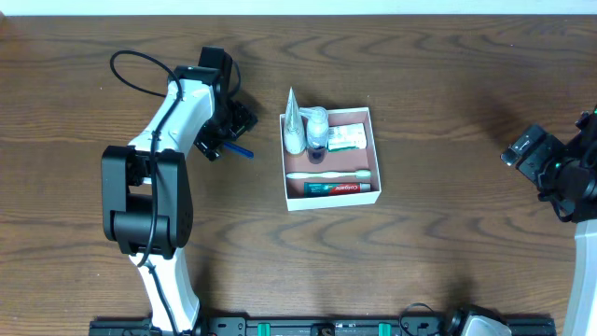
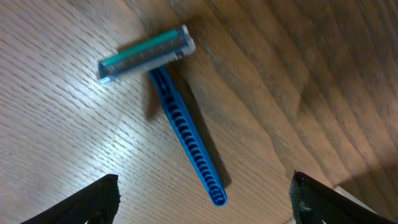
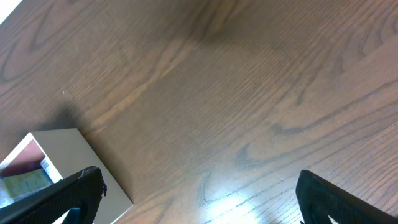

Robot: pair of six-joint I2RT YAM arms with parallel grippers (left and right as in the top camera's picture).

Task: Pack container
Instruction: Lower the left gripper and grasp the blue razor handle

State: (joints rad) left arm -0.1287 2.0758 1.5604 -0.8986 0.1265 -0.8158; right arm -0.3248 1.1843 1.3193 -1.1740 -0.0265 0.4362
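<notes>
Left of the container (image 1: 332, 203), your left gripper (image 2: 203, 186) gapes empty over the razor (image 2: 186, 134); right gripper (image 3: 199, 180), far right, likewise.

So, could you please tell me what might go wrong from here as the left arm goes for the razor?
1. The thin blue plastic razor lies flat and slanted between the fingers of the open left pincer; closing may twist it or skid it away.
2. The shallow square white container is already crowded; the razor might catch its wall or land on the white toothbrush.
</notes>
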